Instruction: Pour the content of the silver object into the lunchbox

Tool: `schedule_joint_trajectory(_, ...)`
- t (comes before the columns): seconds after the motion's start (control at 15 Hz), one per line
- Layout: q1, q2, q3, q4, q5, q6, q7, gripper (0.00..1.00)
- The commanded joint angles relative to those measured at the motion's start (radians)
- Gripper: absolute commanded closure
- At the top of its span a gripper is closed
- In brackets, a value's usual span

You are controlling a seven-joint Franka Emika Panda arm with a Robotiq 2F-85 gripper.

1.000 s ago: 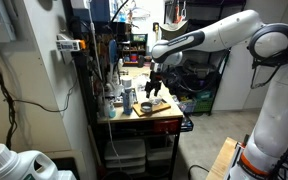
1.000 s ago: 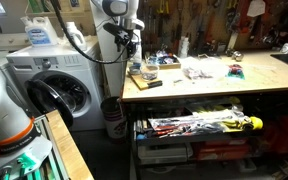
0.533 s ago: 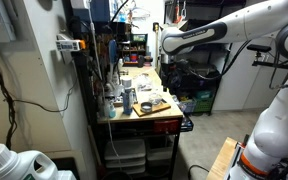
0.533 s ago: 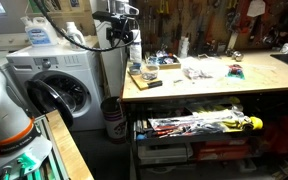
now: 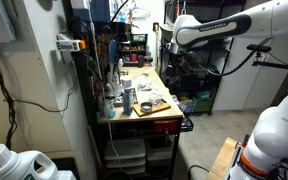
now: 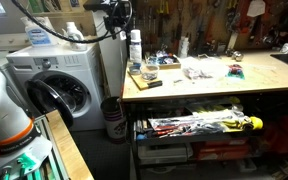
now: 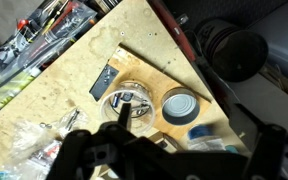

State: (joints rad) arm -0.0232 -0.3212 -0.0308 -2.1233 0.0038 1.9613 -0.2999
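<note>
In the wrist view I look down on the wooden table (image 7: 54, 110) from high up. The silver object (image 7: 181, 106), a small round grey metal bowl with a dark rim, stands on a wooden board. Just to its left stands the lunchbox (image 7: 127, 105), a clear round container with small items inside; it also shows in an exterior view (image 6: 149, 70). My gripper (image 7: 179, 165) is open and empty, its dark blurred fingers spread wide, far above both. In both exterior views it hangs high over the table's end (image 5: 168, 47) (image 6: 117, 10).
A black rectangular item (image 7: 101, 83) lies left of the lunchbox and a white-capped bottle (image 7: 197, 135) stands near the silver bowl. A black round object (image 7: 229, 50) sits beyond the table's edge. Bottles (image 6: 135, 46) and clutter cover the bench; a washing machine (image 6: 59, 85) stands beside it.
My arm has lifted: the gripper was low over the board by the bowl a second ago and now sits high above the table, empty.
</note>
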Motion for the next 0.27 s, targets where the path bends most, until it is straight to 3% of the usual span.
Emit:
schedule_joint_trajectory(0.0, 0.013, -0.008, -0.014, -0.002, -0.005, -0.001, 0.007, 0.00)
schedule_joint_trajectory(0.2, 0.016, -0.003, -0.012, 0.004, -0.005, -0.001, 0.006, 0.00)
